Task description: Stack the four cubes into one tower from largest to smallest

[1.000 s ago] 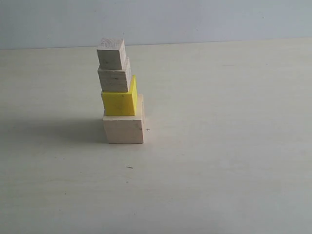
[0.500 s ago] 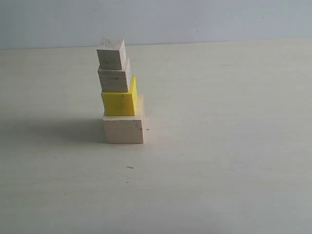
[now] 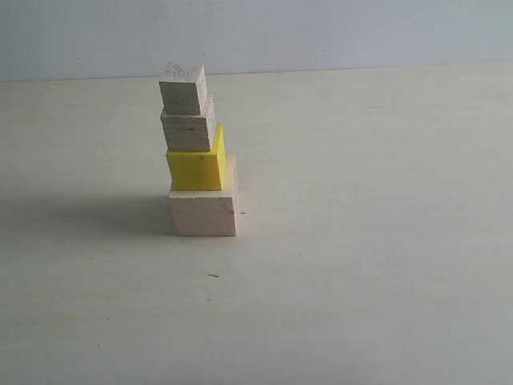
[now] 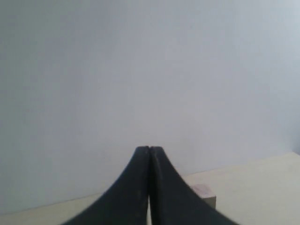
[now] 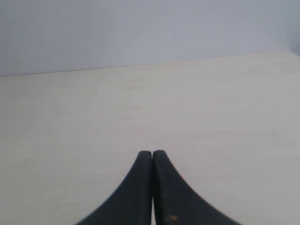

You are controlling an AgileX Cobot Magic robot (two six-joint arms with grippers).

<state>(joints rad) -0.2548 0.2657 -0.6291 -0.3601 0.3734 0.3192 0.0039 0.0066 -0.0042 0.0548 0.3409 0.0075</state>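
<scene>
tower [image 3: 196, 152] of four cubes, standing upright left of centre on the pale tabletop [image 3: 361, 241]. base: large pale wood cube [image 3: 203, 212]; on it, bright yellow cube [image 3: 195, 169]; next, smaller bare-wood cube [image 3: 187, 132]; on top, smallest wood cube [image 3: 182, 90]. each upper cube sits toward the left side of the one beneath, faces roughly parallel

Four cubes in one tower [image 3: 196, 160]: three pale wood (large cube [image 3: 203, 213], smaller cube [image 3: 187, 132], smallest cube [image 3: 182, 92]) plus one yellow cube [image 3: 195, 169]. Two dark hands: left hand [image 4: 149, 149], right hand [image 5: 152, 152]. One desk [image 3: 369, 249].
</scene>
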